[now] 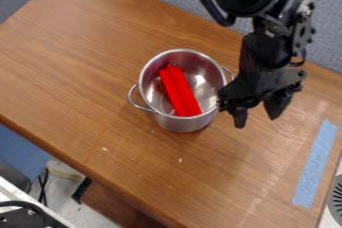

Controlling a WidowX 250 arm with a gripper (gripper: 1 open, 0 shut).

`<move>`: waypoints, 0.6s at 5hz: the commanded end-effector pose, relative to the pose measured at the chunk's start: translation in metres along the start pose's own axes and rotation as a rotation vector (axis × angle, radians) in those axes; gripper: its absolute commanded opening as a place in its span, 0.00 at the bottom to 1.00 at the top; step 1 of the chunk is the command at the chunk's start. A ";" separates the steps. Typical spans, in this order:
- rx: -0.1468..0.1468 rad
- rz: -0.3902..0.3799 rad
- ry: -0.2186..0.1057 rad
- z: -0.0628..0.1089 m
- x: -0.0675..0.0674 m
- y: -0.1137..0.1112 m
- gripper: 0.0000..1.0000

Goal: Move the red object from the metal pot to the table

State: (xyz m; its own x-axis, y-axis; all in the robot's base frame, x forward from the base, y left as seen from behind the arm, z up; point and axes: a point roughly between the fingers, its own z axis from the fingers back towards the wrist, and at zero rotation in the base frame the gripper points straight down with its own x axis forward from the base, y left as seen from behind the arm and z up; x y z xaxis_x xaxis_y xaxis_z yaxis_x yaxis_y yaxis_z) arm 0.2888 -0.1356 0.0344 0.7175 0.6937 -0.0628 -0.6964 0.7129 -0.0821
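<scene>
On the brown wood-grain surface [100, 82], the silver pot [205, 72] holds the red block [179, 91], light blue tape [314, 162] lies near an edge, and the pincer [258, 117] stands open.

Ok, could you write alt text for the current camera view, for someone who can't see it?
A red block lies inside a shiny steel pot on a brown wooden table. A black robot gripper hovers beside the pot, its fingers spread and pointing down. A light blue strip of tape runs along one edge.
</scene>
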 end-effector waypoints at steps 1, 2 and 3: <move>-0.066 -0.013 -0.033 0.044 -0.017 -0.015 1.00; -0.059 0.023 -0.015 0.081 0.028 -0.005 1.00; -0.058 -0.006 -0.011 0.114 0.082 0.005 1.00</move>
State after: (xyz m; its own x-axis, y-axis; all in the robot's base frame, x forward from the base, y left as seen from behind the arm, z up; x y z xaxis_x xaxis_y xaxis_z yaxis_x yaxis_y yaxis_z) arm 0.3402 -0.0577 0.1275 0.7022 0.7076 -0.0790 -0.7118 0.6950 -0.1018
